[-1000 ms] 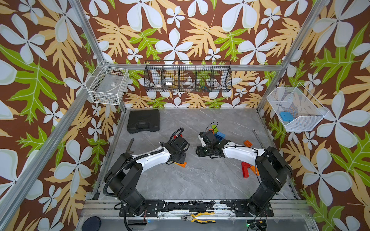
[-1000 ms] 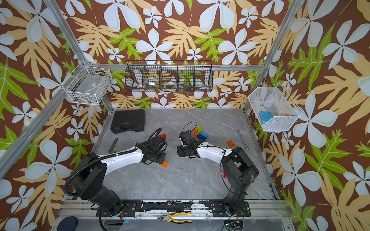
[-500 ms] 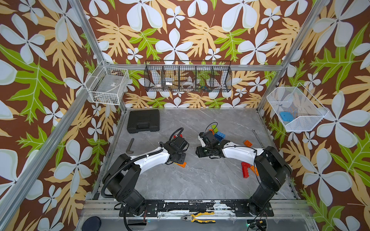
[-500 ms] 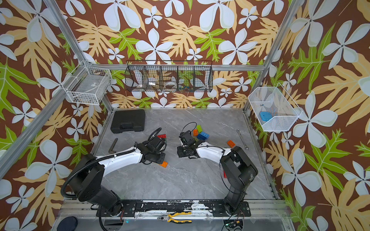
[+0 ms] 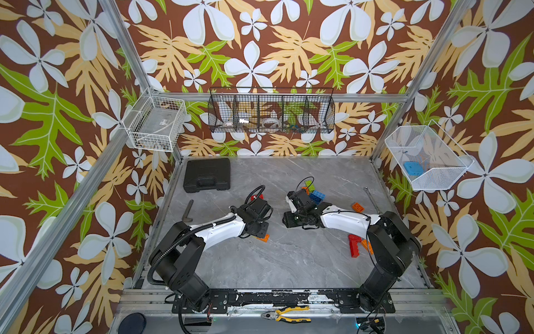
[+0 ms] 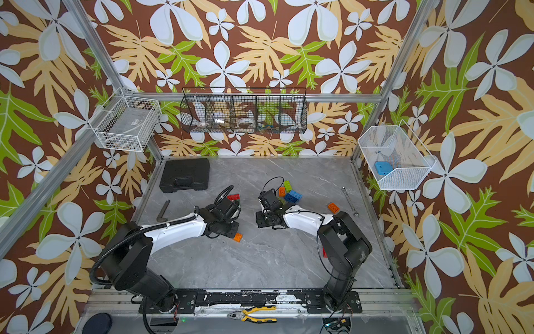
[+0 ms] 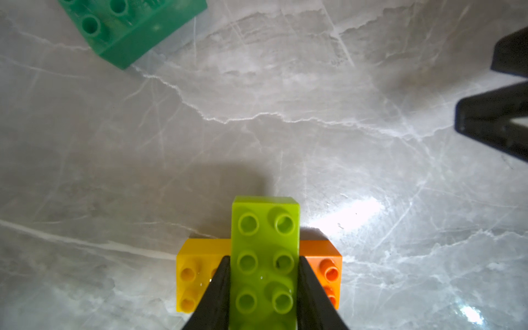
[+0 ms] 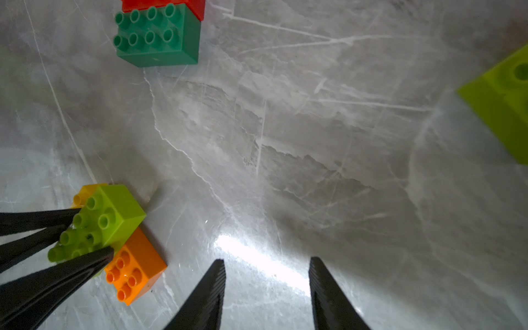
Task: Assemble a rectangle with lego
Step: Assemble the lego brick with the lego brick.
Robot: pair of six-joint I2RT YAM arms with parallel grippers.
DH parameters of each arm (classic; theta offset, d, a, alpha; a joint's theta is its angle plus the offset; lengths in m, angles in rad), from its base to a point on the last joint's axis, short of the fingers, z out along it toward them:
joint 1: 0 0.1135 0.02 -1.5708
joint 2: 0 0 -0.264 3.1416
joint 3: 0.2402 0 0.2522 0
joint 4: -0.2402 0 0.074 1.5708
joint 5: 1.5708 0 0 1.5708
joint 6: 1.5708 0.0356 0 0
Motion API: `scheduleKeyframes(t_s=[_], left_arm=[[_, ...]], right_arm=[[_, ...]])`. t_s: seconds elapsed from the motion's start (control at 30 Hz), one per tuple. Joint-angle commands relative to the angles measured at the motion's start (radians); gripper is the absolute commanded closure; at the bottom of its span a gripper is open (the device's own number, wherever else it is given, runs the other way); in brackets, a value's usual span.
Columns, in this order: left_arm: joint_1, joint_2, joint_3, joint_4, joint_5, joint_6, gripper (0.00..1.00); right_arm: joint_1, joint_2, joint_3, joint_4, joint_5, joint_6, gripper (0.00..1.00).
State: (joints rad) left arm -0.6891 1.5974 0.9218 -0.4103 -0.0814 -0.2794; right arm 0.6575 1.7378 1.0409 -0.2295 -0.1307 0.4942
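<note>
Left gripper [image 7: 264, 258] clamped across lime brick [image 7: 265, 228], which sits over yellow brick [image 7: 188, 268] and orange brick [image 7: 328, 265]; right gripper [image 8: 267, 260] fingers apart, nearby.

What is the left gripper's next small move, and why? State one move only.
Probably press the lime brick straight down. The left gripper is shut on it, and it lies across the yellow brick and the orange brick, bridging them; whether it is fully seated cannot be told. The right gripper is open and empty.

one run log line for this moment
left gripper shut on lime brick | lime brick atop yellow brick and orange brick | right gripper open, empty
</note>
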Motion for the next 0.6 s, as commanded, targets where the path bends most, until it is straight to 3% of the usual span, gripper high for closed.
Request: scheduleKeyframes(t_s=[0.0, 0.57], left_arm=[[0.0, 0.009, -0.006, -0.034, 0.006, 0.017, 1.0], [0.0, 0.026, -0.097, 0.03, 0.021, -0.009, 1.0]], right_arm=[[0.001, -0.001, -0.001, 0.003, 0.0, 0.005, 0.53], [0.003, -0.004, 0.007, 0.0, -0.001, 0.007, 0.54]])
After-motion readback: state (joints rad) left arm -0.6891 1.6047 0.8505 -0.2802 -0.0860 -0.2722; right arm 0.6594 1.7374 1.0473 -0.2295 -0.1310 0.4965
